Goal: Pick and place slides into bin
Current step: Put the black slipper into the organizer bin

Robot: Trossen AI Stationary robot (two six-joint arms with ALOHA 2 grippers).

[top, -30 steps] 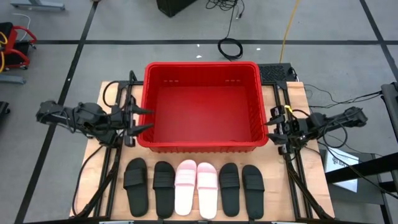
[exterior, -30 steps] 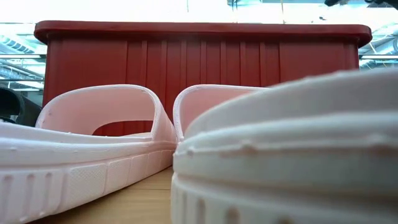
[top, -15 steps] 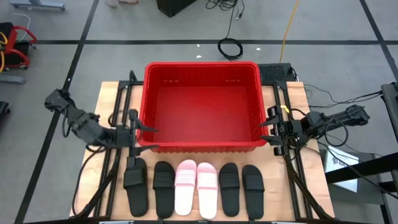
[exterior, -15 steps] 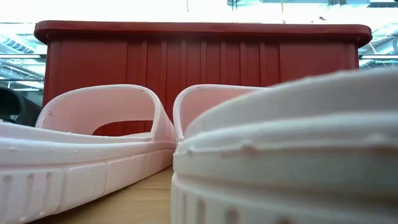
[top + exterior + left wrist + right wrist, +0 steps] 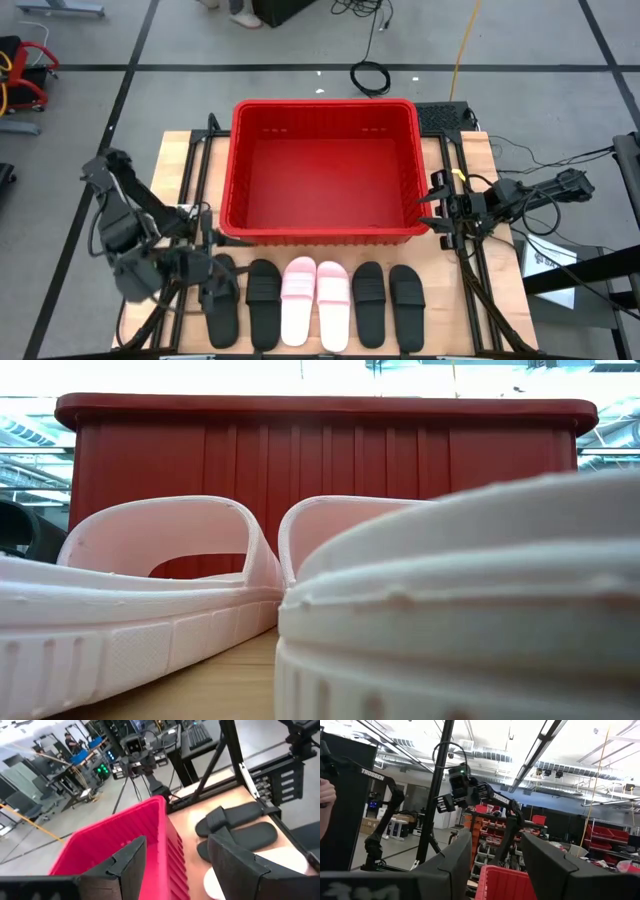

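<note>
Six slides lie flat in a row along the table's near edge: two black (image 5: 220, 300) (image 5: 263, 298), two pink (image 5: 298, 300) (image 5: 333, 300), two black (image 5: 368, 298) (image 5: 407, 296). Behind them stands the red bin (image 5: 325, 232). My left gripper (image 5: 207, 268) hangs open above the toe end of the leftmost black slide, pointing toward the table's right; the left wrist view shows its open fingers (image 5: 177, 842), the bin (image 5: 120, 850) and black slides (image 5: 235, 820) beyond. My right gripper (image 5: 432, 208) waits open beside the bin's right wall.
Black frame rails (image 5: 185, 190) run along both table sides beside the bin. The low view shows the two pink slides (image 5: 150, 590) close up with the bin's ribbed wall (image 5: 320, 450) behind them. Bare wood (image 5: 500, 290) lies right of the slides.
My left gripper has swung from beside the bin's left wall toward the table's near edge, turning as it went, and now hangs over the leftmost black slide. It has stayed open. The slides and bin have not moved.
</note>
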